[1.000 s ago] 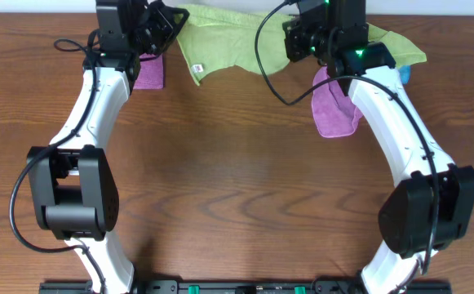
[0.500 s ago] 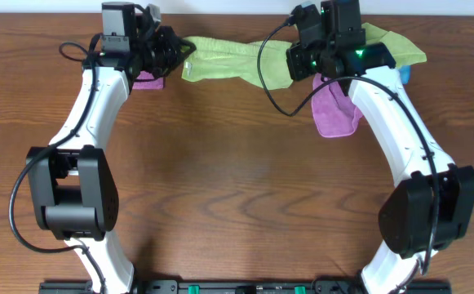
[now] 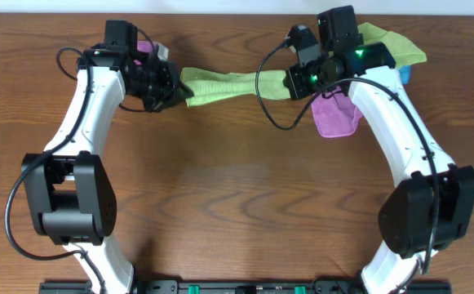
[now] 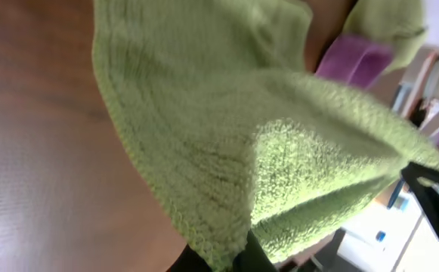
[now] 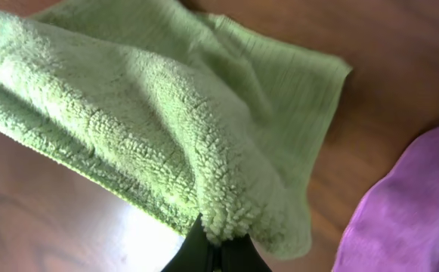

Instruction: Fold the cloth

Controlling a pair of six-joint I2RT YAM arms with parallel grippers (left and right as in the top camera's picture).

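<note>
My left gripper [image 3: 179,86] is pinched tight on one end of the cloth [image 3: 230,81], and my right gripper [image 3: 288,82] is pinched on the other end. The cloth stretches between them as a narrow band across the upper middle of the overhead frame, over the table [image 3: 237,188]. A purple cloth [image 3: 335,116] lies just below the right gripper.

Nothing legible in any view: no text, label, brand, number or sign readable on the cloth [image 3: 228,83] or on the bench [image 3: 237,188].
</note>
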